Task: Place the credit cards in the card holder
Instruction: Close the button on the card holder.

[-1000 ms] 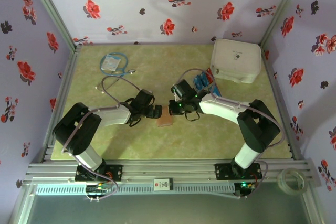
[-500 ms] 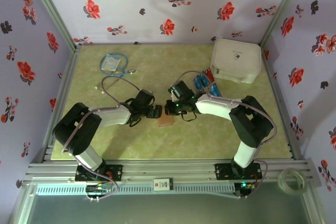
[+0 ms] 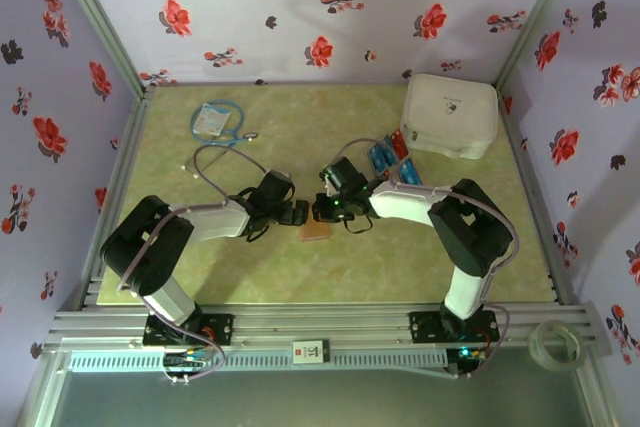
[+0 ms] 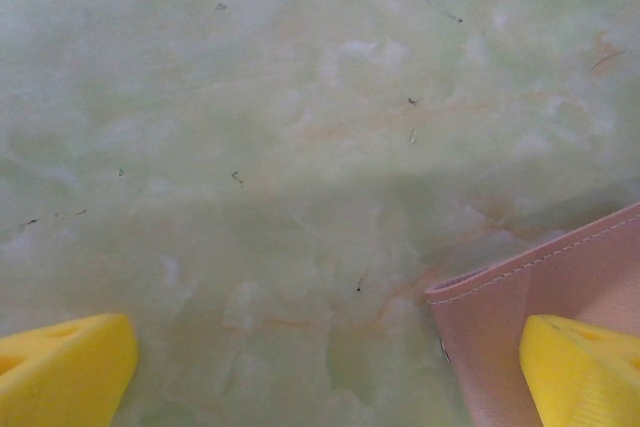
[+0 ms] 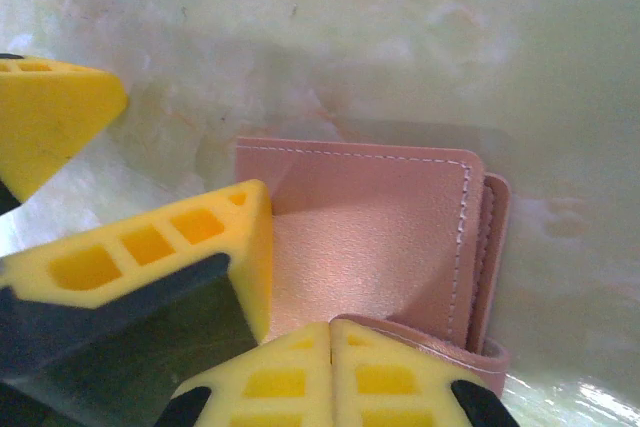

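- Card holder (image 5: 370, 237) lies flat on the table (image 3: 300, 147), mid-front, between the two claws. It is pinkish-brown with stitched edges, and looks folded shut with a second layer showing under its edge.
- Left gripper (image 4: 320, 377) is released, jaws wide apart. One yellow finger sits over the holder's corner and the other is on bare table beside it.
- Right gripper (image 5: 331, 347) is clenched, tips pressed together at the holder's near edge. A flap edge curls right by the tips, but I cannot tell if it is pinched.
- Credit cards (image 3: 386, 155), red and blue, are in a small cluster just beside the white case (image 3: 449, 115), well apart from the holder. None look loaded yet.
- Step in hand, as I judge it, is opening or steadying the holder before any card is fetched.
- To do it well, pin one panel down with the left finger and slip the right tips under the top flap only. Lift slowly, since the holder looks light and the top is slick, so it will likely slide if pushed sideways.
- Risk: catching both layers at once, or dragging the holder off its spot.
- Surface is a smooth, glossy green marbled top with a few dark specks.
- A blue stethoscope with a small packet (image 3: 214, 119) on it lies at the far left.
- Lilac walls with red and dark flower print enclose three sides, and a metal rail (image 3: 330, 322) runs along the near edge.
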Robot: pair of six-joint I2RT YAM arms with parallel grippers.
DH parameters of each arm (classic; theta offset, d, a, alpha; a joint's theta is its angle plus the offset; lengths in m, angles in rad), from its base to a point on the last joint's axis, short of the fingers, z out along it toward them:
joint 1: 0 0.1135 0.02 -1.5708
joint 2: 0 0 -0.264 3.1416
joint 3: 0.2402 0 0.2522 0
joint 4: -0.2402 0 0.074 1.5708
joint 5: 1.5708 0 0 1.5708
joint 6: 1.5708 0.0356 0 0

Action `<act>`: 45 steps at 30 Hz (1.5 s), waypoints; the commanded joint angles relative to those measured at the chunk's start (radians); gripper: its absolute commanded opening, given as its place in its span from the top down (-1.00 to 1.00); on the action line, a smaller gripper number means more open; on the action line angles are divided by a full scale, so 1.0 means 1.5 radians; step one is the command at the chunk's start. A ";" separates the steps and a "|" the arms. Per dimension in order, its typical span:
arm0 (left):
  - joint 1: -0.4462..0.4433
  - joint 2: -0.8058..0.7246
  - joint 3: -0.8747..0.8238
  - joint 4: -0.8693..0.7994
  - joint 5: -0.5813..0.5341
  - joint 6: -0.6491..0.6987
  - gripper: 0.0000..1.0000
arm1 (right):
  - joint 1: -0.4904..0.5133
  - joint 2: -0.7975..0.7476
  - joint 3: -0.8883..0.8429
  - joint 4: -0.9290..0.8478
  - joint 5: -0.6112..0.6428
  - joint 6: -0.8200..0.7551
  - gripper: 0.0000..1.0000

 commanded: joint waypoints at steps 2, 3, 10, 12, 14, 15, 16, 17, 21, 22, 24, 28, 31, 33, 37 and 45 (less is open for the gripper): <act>0.002 0.029 -0.023 -0.038 -0.024 -0.006 -0.99 | -0.004 0.022 -0.021 0.002 0.010 0.005 1.00; 0.003 0.029 -0.022 -0.038 -0.024 -0.006 -0.99 | -0.004 0.024 -0.024 0.003 0.011 0.006 1.00; 0.001 0.029 -0.022 -0.039 -0.024 -0.006 -0.99 | -0.004 0.030 -0.036 0.014 0.005 0.014 1.00; 0.002 0.030 -0.022 -0.039 -0.024 -0.006 -0.99 | -0.003 0.037 -0.039 0.015 0.001 0.016 1.00; 0.001 0.030 -0.021 -0.039 -0.024 -0.006 -1.00 | -0.003 0.040 -0.044 0.013 0.001 0.017 1.00; 0.002 0.029 -0.021 -0.039 -0.024 -0.006 -0.99 | -0.002 0.041 -0.049 0.014 0.001 0.018 1.00; 0.001 0.029 -0.021 -0.039 -0.023 -0.006 -0.99 | -0.002 0.041 -0.054 0.015 0.002 0.019 1.00; 0.002 0.029 -0.021 -0.039 -0.024 -0.006 -0.99 | 0.000 0.043 -0.058 0.015 0.003 0.020 1.00; 0.002 0.029 -0.020 -0.039 -0.024 -0.006 -0.99 | 0.007 0.046 -0.075 0.008 0.013 0.019 1.00; 0.002 0.029 -0.019 -0.039 -0.024 -0.006 -0.99 | 0.010 0.047 -0.080 0.008 0.013 0.019 1.00; 0.001 0.029 -0.019 -0.039 -0.024 -0.006 -0.99 | 0.018 0.047 -0.088 0.008 0.018 0.018 1.00; 0.001 0.028 -0.019 -0.041 -0.024 -0.006 -0.99 | 0.045 0.041 -0.110 0.006 0.043 0.015 1.00; 0.002 0.027 -0.019 -0.041 -0.024 -0.006 -0.99 | 0.066 0.042 -0.129 0.008 0.070 0.012 1.00; 0.001 0.027 -0.020 -0.043 -0.024 -0.005 -0.99 | 0.079 0.046 -0.141 0.008 0.093 0.010 1.00; 0.001 0.026 -0.019 -0.044 -0.024 -0.005 -0.99 | 0.084 0.055 -0.171 0.041 0.107 0.023 1.00; 0.001 0.024 -0.019 -0.044 -0.024 -0.012 -0.99 | 0.084 0.048 -0.117 0.032 0.090 0.023 0.84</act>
